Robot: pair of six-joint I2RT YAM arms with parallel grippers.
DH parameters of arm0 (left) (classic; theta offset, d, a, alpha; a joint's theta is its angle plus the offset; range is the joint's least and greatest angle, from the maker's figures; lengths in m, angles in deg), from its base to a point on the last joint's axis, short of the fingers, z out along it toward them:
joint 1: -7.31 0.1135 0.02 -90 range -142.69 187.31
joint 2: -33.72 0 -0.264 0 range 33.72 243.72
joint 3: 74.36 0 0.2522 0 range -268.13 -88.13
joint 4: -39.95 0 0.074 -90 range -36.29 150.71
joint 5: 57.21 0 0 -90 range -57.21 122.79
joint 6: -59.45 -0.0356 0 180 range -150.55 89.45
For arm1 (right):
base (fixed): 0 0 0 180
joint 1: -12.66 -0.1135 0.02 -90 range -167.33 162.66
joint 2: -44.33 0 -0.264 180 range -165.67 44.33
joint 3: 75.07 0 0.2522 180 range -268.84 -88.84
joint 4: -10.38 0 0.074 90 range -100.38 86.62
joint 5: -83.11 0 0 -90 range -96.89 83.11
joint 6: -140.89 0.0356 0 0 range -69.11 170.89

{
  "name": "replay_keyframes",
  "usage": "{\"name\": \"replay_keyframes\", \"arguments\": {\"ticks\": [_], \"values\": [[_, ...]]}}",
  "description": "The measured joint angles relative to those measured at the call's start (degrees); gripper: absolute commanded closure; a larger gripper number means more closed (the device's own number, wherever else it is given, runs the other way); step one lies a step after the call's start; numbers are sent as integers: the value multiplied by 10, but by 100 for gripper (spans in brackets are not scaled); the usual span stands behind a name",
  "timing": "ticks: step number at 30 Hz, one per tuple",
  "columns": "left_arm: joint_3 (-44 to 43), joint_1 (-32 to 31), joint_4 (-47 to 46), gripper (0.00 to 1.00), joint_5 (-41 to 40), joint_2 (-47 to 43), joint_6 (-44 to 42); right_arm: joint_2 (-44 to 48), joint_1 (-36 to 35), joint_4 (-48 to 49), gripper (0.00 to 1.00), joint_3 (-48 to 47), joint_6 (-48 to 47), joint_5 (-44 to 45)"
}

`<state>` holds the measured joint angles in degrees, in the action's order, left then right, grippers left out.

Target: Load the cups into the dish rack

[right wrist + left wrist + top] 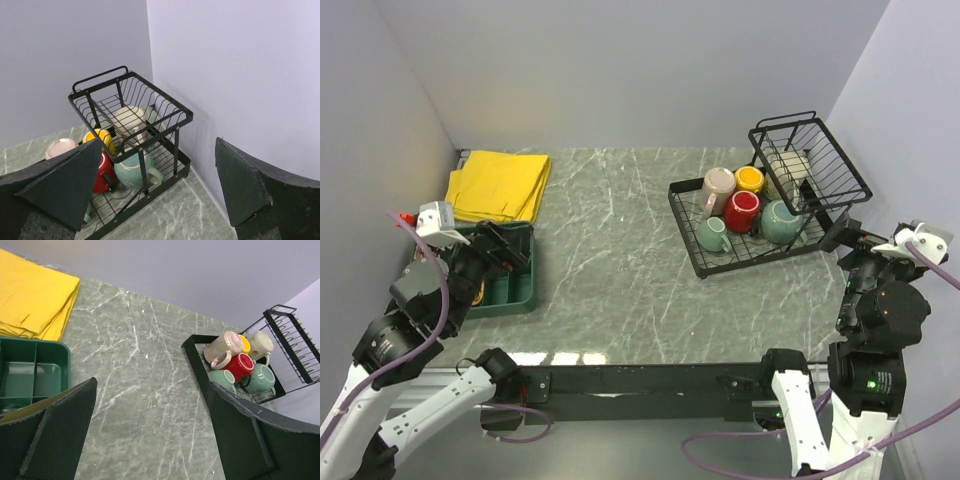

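The black wire dish rack (pixel 760 260) stands at the right rear of the table. On its flat grid lie the pale pink (pixel 718 183), yellow (pixel 750 178), shiny red (pixel 742 210), small teal (pixel 712 234) and grey-green (pixel 780 222) mugs. A cream-looking mug (pixel 788 165) lies on the grid under the raised basket. My left gripper (pixel 505 250) is open and empty over the green tray, far from the rack (pixel 195 360). My right gripper (pixel 848 240) is open and empty just right of the rack (pixel 145 201). The red mug (pixel 242 365) and grey-green mug (pixel 132 167) show in the wrist views.
A green compartment tray (pixel 525 290) sits at the left under my left gripper. Folded yellow cloths (pixel 500 185) lie behind it at the far left. Grey walls close the back and both sides; the right wall is close to the rack.
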<state>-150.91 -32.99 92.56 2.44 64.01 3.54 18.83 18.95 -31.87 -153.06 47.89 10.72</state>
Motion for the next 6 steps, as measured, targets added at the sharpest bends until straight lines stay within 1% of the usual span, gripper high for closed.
{"name": "replay_keyframes", "arguments": {"ticks": [6], "values": [[-2, 0, 1, 4, -4, -5, 0, 0, 10, -4, 0, 0, 0, -7]]}}
